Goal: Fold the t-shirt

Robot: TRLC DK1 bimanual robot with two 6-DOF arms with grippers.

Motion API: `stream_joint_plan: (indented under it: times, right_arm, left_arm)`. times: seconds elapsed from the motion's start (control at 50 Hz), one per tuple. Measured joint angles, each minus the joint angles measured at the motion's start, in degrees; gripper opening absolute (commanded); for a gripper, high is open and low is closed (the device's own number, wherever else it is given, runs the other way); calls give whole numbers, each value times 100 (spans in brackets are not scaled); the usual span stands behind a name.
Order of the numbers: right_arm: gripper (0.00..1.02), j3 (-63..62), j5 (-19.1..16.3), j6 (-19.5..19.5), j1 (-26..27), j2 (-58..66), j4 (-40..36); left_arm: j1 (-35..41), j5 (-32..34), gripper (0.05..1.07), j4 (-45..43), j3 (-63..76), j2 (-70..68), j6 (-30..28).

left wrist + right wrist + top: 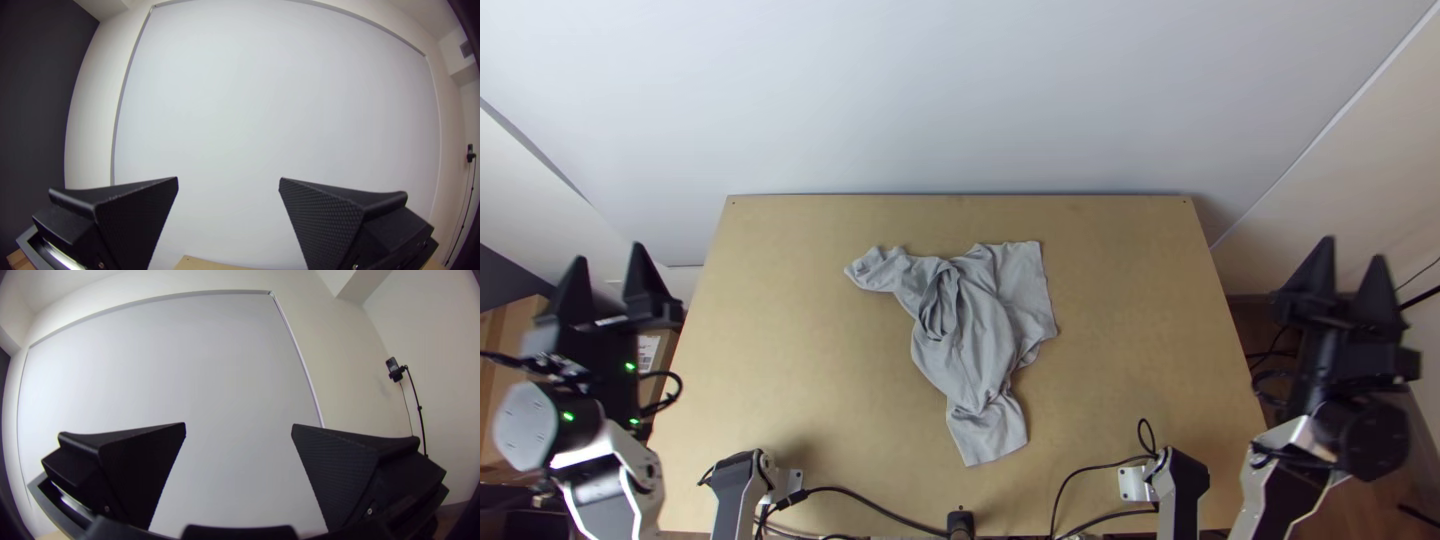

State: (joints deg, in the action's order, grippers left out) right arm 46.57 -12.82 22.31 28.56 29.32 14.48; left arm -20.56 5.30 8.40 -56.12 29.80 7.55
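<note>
Left claw (608,252): open, fingers wide apart with nothing between them, out past the bench's left edge.
Right claw (1353,248): open the same way, nothing held, out past the bench's right edge.
T-shirt (970,315): grey, bunched and twisted on the bench (800,360), between my two claws and well apart from both.
Flat panel (1025,285): the smoothest stretch, on the side toward the right claw, with a fairly straight outer edge.
Narrow end (875,268): crumpled, possibly a sleeve, pointing toward the left claw.
Near flap (988,435): a short spread tail, closer to the arms' bases than either claw's tips.
Twisted folds (942,300): heaped between the narrow end and the flat panel, layers overlapping.
Handling: I expect it light, soft and limp, not fragile; it should sag wherever I don't support it.
Where to grip: I would pinch the flat panel's outer edge with the right claw and the narrow end with the left claw, then lift and open it out before folding.
Risk: pinching the twisted folds could catch several layers and tighten the bunch.
Progress: no neat fold made; spreading comes first.
</note>
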Motion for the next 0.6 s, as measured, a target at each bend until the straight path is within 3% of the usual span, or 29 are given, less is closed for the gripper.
stream_joint_plan:
  times: [0.2,0.6]
  right_arm:
    - [98,1530,-2,-4,-4,1005,-240]
    - [98,4046,17,-101,-225,2771,-2618]
  left_arm:
    - [138,2,102,662,-2044,1274,199]
    - [262,2,102,2420,-5198,3062,428]
